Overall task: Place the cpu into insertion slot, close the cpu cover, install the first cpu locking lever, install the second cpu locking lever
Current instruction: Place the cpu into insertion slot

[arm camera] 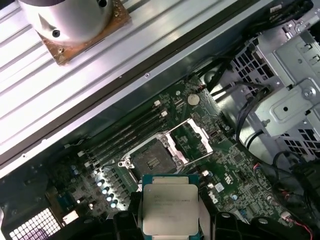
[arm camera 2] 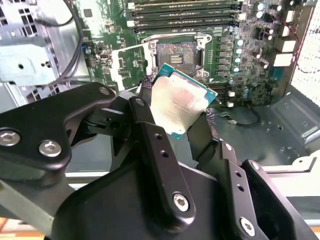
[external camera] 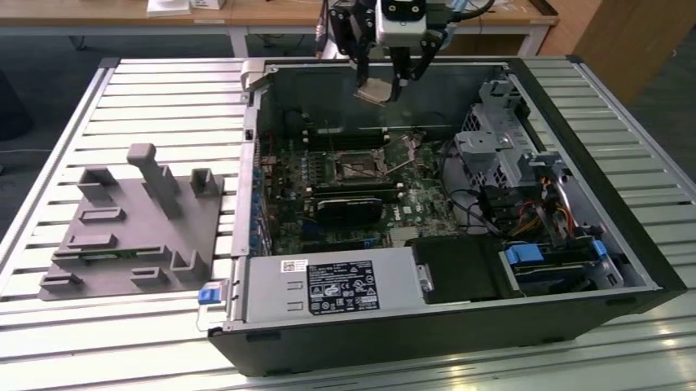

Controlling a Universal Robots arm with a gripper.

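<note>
**My count of things**

I have one gripper [external camera: 381, 91] with two fingers [external camera: 363, 72], and between them is one cpu [arm camera: 169, 209]. One open computer case [external camera: 609, 269] holds one green motherboard [external camera: 419, 199], which has one insertion slot [arm camera: 149, 159] and one cpu cover [arm camera: 203, 135]. One labelled power supply box [external camera: 326, 285] sits in a case corner. One grey fixture [external camera: 120, 236] stands on one slatted table [external camera: 163, 90].

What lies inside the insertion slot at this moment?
Nothing: the insertion slot shows its bare dark bed, with the cpu cover swung open beside it. The cpu hangs above the board, clamped in the gripper. The fine contacts within cannot be made out.
</note>
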